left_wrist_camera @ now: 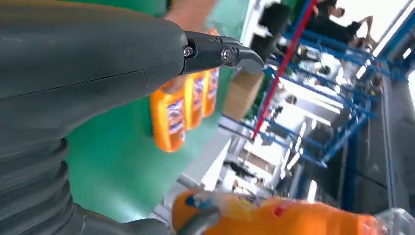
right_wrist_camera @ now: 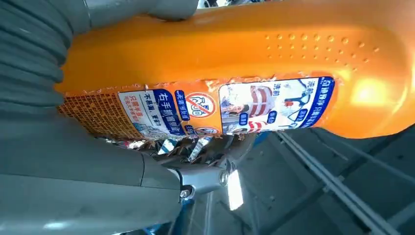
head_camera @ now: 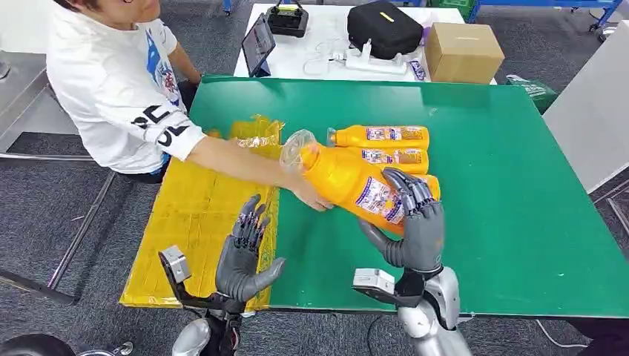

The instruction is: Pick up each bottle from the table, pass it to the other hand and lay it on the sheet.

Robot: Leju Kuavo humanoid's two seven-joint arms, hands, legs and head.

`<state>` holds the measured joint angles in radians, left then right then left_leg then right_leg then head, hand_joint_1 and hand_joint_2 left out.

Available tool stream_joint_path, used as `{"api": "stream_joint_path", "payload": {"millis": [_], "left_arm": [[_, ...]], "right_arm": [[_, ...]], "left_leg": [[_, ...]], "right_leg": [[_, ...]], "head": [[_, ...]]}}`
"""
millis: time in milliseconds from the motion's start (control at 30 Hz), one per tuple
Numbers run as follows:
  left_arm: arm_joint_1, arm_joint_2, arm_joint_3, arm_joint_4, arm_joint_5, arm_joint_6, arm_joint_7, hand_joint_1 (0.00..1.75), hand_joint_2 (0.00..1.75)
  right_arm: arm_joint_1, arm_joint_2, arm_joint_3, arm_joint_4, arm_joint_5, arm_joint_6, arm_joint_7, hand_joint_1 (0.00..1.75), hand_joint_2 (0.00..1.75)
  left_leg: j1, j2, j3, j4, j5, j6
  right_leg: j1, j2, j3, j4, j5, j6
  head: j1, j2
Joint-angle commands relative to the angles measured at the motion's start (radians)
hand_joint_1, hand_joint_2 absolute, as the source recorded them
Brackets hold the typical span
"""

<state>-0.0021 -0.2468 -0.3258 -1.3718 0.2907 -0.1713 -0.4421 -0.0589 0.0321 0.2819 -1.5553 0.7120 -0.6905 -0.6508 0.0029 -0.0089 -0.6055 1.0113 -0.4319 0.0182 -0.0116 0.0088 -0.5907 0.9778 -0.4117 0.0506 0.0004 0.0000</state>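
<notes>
Head view: right robot hand [head_camera: 417,222] grips an orange bottle [head_camera: 348,180], hiding its base; left robot hand [head_camera: 245,252] spread empty.

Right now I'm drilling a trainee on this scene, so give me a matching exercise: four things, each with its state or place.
Things:
1. right hand
2. left hand
3. yellow sheet
4. cardboard box

States or places:
A. lies along the green table's edge, beside the person
B. grips the big orange bottle
C. sits on the white table behind
D. open, holding nothing

Pairs: 1-B, 2-D, 3-A, 4-C
</notes>
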Motion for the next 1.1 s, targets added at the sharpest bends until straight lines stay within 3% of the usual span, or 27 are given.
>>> {"api": "stream_joint_path", "payload": {"millis": [33,133,267,433,600,1100], "left_arm": [[-0.029,0.077,-0.053,-0.023,0.043,-0.064,0.017,0.00,1.75],[-0.031,0.080,-0.061,-0.027,0.050,-0.088,0.009,0.00,1.75],[-0.041,0.080,-0.080,-0.021,0.037,-0.093,0.013,0.00,1.75],[-0.053,0.081,-0.089,-0.001,0.014,-0.083,0.017,0.00,1.75],[-0.089,0.066,-0.100,0.058,-0.021,-0.052,0.029,0.00,1.75],[-0.099,0.059,-0.096,0.092,0.057,-0.070,0.053,0.00,1.75]], "right_arm": [[0.026,0.053,-0.006,0.104,-0.133,0.043,-0.047,1.75,1.75],[0.037,0.058,0.034,0.146,-0.204,0.119,-0.047,1.75,1.75],[0.027,0.065,0.168,0.228,-0.269,0.127,-0.047,1.75,1.75],[0.001,0.061,0.233,0.260,-0.254,0.135,-0.047,1.75,1.75],[-0.058,0.110,0.327,0.338,-0.197,0.126,-0.047,1.75,1.75],[-0.085,0.137,0.360,0.482,-0.229,0.224,-0.047,1.75,1.75]], "left_leg": [[0.001,0.000,0.002,-0.001,0.000,-0.001],[0.000,0.001,0.002,-0.001,0.000,-0.001],[0.001,0.002,0.003,-0.001,-0.001,-0.001],[0.001,0.002,0.001,-0.001,0.000,-0.001],[0.001,0.004,0.000,-0.001,-0.001,-0.001],[0.001,0.001,0.001,-0.001,0.000,-0.001]], "right_leg": [[0.001,0.000,0.002,-0.001,0.000,-0.001],[0.001,0.000,0.002,-0.001,0.000,-0.001],[0.002,0.000,0.003,-0.002,0.000,-0.002],[0.001,0.001,0.000,-0.001,0.000,-0.001],[0.001,0.003,0.000,-0.001,0.001,-0.001],[0.001,0.000,0.001,-0.001,0.000,-0.001]], "head": [[0.000,0.000],[0.000,0.000],[0.000,0.000],[0.000,0.000],[0.000,0.000],[0.000,0.000]]}}
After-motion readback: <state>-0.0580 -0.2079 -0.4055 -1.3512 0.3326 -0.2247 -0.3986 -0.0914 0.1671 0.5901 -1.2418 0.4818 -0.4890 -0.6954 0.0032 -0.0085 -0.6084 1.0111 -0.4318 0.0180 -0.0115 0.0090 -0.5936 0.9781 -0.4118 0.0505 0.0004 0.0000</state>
